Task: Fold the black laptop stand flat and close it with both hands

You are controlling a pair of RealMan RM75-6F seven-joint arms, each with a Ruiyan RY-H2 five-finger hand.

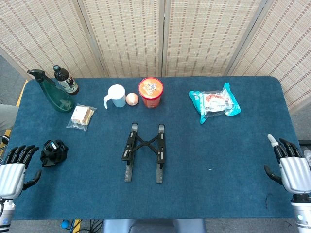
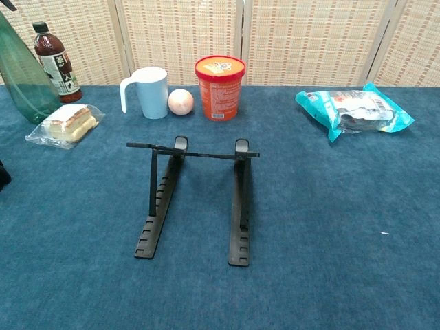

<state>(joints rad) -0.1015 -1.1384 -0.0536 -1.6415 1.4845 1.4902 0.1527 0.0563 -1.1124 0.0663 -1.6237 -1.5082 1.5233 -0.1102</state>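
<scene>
The black laptop stand [image 1: 144, 151] stands unfolded in the middle of the blue table, its two notched rails spread apart and joined by crossed struts. In the chest view the laptop stand [image 2: 196, 205] has its far end propped up with a thin bar across the top. My left hand [image 1: 14, 171] rests at the table's near left corner, fingers apart and holding nothing. My right hand [image 1: 291, 167] sits at the near right edge, also spread and empty. Both hands are far from the stand and out of the chest view.
Along the back stand a green spray bottle [image 1: 52, 92], a dark bottle [image 1: 65, 80], a white mug [image 1: 115, 96], a small ball [image 1: 132, 99] and an orange cup [image 1: 150, 91]. A wrapped sandwich [image 1: 81, 116], a black clip [image 1: 53, 152] and a teal snack bag [image 1: 215, 102] lie around.
</scene>
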